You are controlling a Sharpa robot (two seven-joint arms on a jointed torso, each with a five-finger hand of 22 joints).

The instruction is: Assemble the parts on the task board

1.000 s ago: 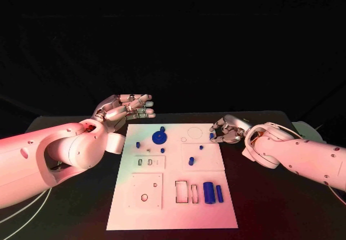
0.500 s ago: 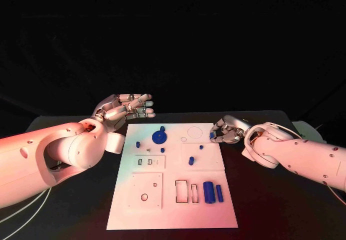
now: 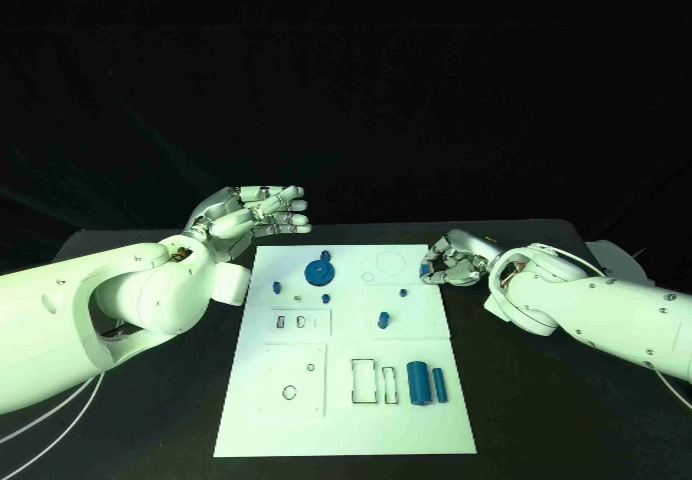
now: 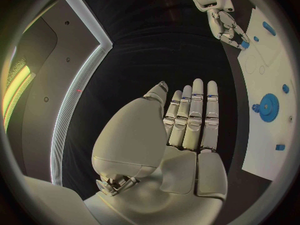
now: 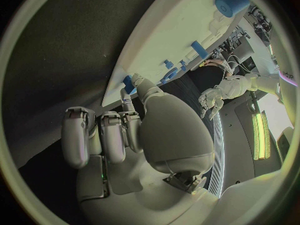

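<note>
From the head camera, the right hand (image 3: 450, 262) pinches a small blue part (image 3: 426, 271) at the task board (image 3: 346, 420)'s two o'clock edge; the left hand (image 3: 257, 217) hangs spread and empty at ten o'clock. The left wrist camera shows straight fingers (image 4: 194, 115), with the board (image 4: 265, 150) beside them. The right wrist camera shows the part (image 5: 129, 83) at the fingertips.

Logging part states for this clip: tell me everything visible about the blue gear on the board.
The gear is a flat, toothed blue disc, plastic by its look, with a small blue knob touching its far rim. It lies flat in the far-left part of the white board, no robot hand touching it. The left wrist view shows a raised hub at its centre.
</note>
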